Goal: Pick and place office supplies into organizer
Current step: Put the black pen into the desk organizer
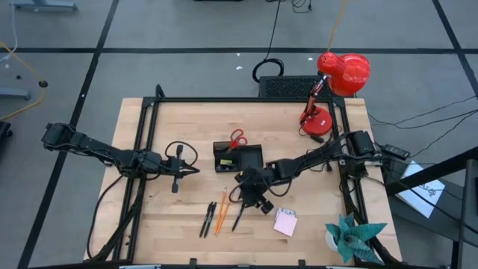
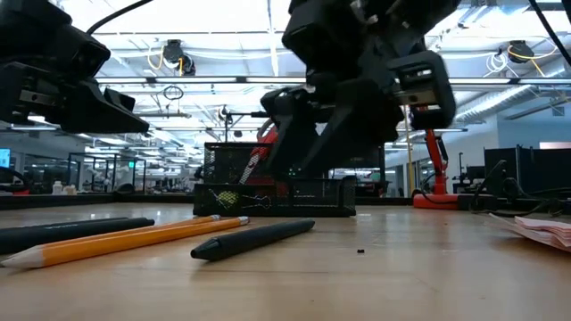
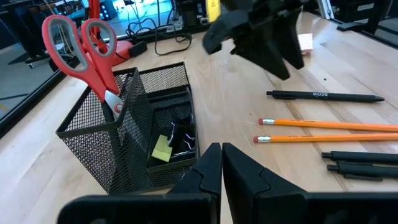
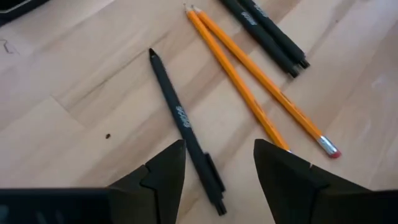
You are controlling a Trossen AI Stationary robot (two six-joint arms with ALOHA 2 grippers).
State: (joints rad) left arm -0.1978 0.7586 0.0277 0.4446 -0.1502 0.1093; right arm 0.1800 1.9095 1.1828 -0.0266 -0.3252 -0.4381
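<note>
The black mesh organizer (image 1: 240, 158) (image 3: 134, 134) stands mid-table. The red-handled scissors (image 3: 84, 50) stand blades-down in its tall section; a yellow piece (image 3: 162, 148) and black clips (image 3: 182, 138) lie in a low compartment. On the wood near it lie one black pen (image 4: 184, 127) (image 1: 240, 215), two orange pencils (image 4: 249, 81) (image 1: 221, 212) and two more black pens (image 4: 267, 30) (image 1: 207, 220). A pink sticky-note pad (image 1: 285, 223) lies to their right. My right gripper (image 4: 221, 165) (image 1: 255, 191) hovers open above the single pen, a finger on either side. My left gripper (image 3: 221, 165) (image 1: 179, 166) is shut, left of the organizer.
A red desk lamp (image 1: 336, 82) stands at the far right corner, with a black ribbed box (image 1: 287, 87) beside it. A teal paper plant (image 1: 355, 235) sits at the near right corner. Bare wood shows between the organizer and the pens.
</note>
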